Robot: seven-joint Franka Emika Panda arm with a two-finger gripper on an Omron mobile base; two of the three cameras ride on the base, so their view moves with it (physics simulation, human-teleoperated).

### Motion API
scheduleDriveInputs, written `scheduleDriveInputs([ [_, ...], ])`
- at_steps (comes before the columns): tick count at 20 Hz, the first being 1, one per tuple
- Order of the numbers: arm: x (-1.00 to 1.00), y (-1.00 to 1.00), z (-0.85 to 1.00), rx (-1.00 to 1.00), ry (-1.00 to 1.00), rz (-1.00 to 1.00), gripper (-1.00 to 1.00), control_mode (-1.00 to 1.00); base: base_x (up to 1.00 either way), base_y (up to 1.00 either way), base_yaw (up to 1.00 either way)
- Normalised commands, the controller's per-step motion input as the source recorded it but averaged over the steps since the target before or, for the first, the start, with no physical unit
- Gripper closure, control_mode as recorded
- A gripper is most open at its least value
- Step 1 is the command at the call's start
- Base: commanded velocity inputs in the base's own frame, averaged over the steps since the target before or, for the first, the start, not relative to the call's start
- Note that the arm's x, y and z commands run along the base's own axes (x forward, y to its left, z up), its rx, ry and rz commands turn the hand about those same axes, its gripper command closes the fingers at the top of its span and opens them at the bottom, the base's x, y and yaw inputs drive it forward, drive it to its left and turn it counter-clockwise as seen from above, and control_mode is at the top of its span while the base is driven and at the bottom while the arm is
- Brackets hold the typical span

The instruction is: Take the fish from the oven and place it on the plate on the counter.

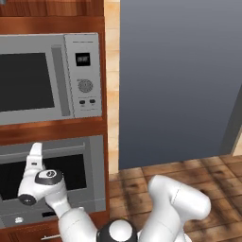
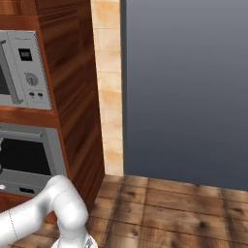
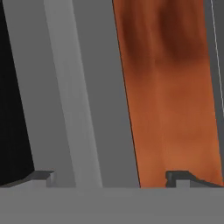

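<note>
The oven (image 1: pixel 94 165) sits low in the wood cabinet under the microwave, and its door is shut, with the dark window (image 1: pixel 71 172) facing me. The oven (image 2: pixel 29 155) also appears at the left edge of the right base view. My gripper (image 1: pixel 36 147) is raised in front of the door's top edge by the bar handle (image 1: pixel 66 154). In the hand view my gripper (image 3: pixel 111 177) is open. The pale handle strip (image 3: pixel 65 109) and the grey door frame run between its fingertips (image 3: pixel 41 177), and it holds nothing. The fish is hidden behind the shut door. The plate and the counter are out of view.
The silver microwave (image 1: pixel 47 78) sits right above the oven. Reddish wood cabinet side (image 2: pixel 72 97) stands to the right of both. A tall grey panel (image 1: pixel 179 85) fills the right side, above wooden floor (image 1: pixel 189 170).
</note>
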Motion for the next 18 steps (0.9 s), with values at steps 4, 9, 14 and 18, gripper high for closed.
scheduleDriveInputs([
  [4, 0.28, 0.12, -0.33, 0.04, 0.04, 0.06, -1.00, -1.00, 0.00, 0.00, 0.00],
  [9, 0.27, 0.11, -0.17, 0.01, 0.01, 0.01, -1.00, -1.00, 0.00, 0.00, 0.00],
  [14, 0.37, 0.16, -0.12, 0.00, 0.00, 0.00, -1.00, -1.00, 0.00, 0.00, 0.00],
  [18, 0.36, 0.15, -0.16, 0.00, 0.00, 0.00, -1.00, -1.00, 0.00, 0.00, 0.00],
])
